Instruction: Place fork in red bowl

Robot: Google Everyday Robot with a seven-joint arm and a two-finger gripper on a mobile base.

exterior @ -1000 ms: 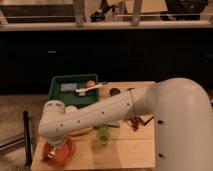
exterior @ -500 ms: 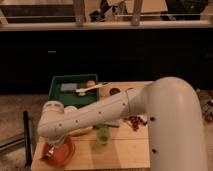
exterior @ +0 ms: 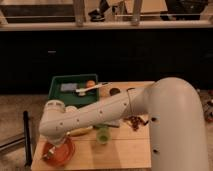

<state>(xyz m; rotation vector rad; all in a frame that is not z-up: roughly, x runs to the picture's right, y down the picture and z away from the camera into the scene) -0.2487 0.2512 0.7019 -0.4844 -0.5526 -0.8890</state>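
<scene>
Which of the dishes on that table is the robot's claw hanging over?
The red bowl at the table's near left corner; the gripper is down over it. The green tray sits at the far edge and the small green cup mid-table, both away from the gripper.

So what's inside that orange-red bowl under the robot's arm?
In the red bowl the gripper reaches down with its jaws wide open. The arm's wrist covers the bowl's back rim, so anything there is hidden.
</scene>
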